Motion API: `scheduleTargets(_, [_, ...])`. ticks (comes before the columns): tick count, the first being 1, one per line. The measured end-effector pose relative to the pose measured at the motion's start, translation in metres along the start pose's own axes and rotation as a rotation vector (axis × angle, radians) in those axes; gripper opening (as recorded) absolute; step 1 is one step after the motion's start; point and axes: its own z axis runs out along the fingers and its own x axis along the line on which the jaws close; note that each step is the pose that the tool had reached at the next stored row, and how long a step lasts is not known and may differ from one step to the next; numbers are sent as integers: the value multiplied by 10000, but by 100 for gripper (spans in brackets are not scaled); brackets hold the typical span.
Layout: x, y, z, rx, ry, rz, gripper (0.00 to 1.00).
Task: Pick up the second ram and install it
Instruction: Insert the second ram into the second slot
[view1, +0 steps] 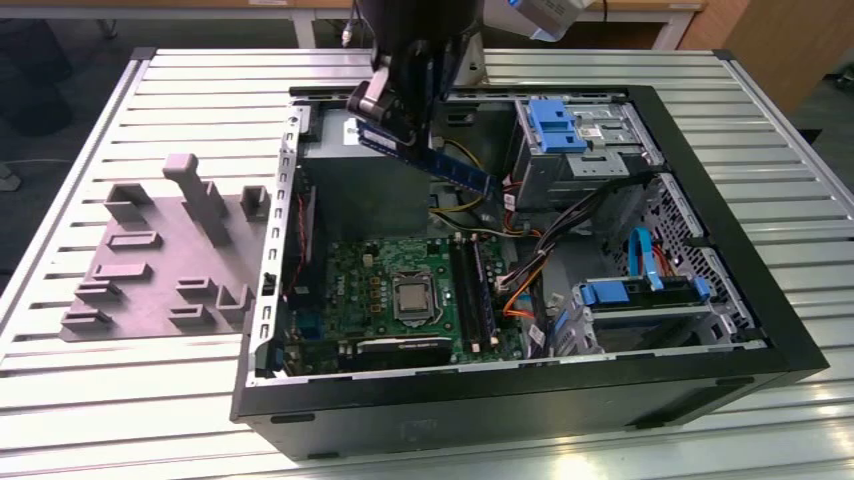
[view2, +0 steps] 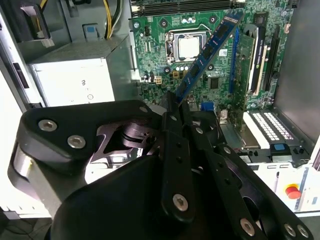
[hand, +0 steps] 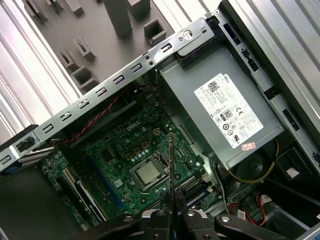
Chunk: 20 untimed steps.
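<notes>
My gripper (view1: 398, 125) is shut on the second ram (view1: 461, 175), a thin blue circuit-board stick. It hangs tilted above the open computer case, over the space between the power supply and the motherboard (view1: 360, 290). In the second wrist view the ram (view2: 207, 52) slants out from the black fingertips (view2: 172, 112) across the board beside the processor (view2: 187, 47). A green stick (view2: 243, 62) stands in one of the long slots (view2: 260, 55) there. The first wrist view shows the ram (hand: 171, 165) edge-on, above the processor (hand: 149, 173), held by the gripper (hand: 172, 202).
The black case (view1: 534, 400) lies open on a slatted metal table (view1: 120, 400). Blue drive-bay clips (view1: 554, 125) and loose cables (view1: 587, 215) fill its side at the exterior view's right. The power supply (hand: 225, 112) sits near the ram. A grey fixture plate (view1: 147, 260) lies at the exterior view's left.
</notes>
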Motion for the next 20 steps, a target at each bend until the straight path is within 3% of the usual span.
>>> scheduleTargets(5, [0,0,2,14,-17,646,14])
scheduleTargets(20, [0,-1,15,78,-79,3286,14])
